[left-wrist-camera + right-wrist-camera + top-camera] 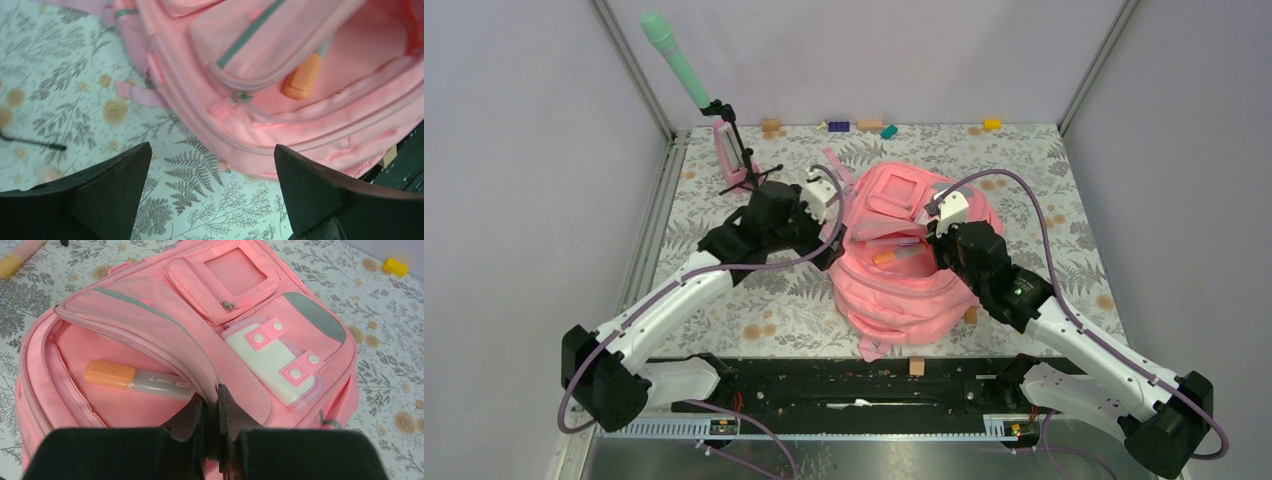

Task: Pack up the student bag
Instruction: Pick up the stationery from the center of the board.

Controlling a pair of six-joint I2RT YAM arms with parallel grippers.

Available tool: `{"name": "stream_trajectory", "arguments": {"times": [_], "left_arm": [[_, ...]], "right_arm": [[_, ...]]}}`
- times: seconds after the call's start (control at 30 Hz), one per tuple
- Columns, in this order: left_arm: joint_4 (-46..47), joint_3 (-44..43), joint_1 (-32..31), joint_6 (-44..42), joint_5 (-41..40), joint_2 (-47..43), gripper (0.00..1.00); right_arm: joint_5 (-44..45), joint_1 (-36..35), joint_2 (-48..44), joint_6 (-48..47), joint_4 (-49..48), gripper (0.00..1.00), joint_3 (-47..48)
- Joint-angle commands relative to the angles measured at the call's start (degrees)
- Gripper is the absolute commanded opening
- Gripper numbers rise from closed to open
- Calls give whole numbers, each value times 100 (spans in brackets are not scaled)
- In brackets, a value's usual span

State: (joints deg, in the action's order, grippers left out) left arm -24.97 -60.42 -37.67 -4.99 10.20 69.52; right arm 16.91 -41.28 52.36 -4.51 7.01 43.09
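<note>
Right end effector (212,397) pinches the bag (250,295) flap, apparently — left end effector (211,147), open-jawed, hovers just left of it.

The mouth of the student bag (904,290) is held open by the right gripper (210,401), pinched on its flap. Room inside is partly taken by a marker (135,381). Bare table (769,300) is seen on its left, and a microphone stand (714,104) farther back.

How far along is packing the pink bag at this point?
Done: an orange-capped grey highlighter pen lies inside the open compartment of the soft pink fabric backpack. In hand: the right gripper pinches the compartment's flap, holding it open; the left gripper hangs open, empty, beside the bag. Left: probably zipping it shut.
</note>
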Motion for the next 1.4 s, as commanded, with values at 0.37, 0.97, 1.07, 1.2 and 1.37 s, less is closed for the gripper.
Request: {"name": "stream_trajectory", "arguments": {"times": [0.37,0.97,1.07,1.2,1.37], "left_arm": [[205,528,2489,1756,58,315,99],[93,224,3460,1757,-421,2205,95],[58,123,3567,1694,-523,2422,89],[9,86,3591,1615,-532,2584,80],[-39,45,3591,1567,-530,2656,73]], "right_arm": [[286,-10,87,-21,-652,0,184],[252,-7,103,-14,-648,0,184],[266,-12,84,-15,-650,0,174],[295,-12,74,-31,-648,0,173],[287,-13,108,-22,-651,0,177]]}}
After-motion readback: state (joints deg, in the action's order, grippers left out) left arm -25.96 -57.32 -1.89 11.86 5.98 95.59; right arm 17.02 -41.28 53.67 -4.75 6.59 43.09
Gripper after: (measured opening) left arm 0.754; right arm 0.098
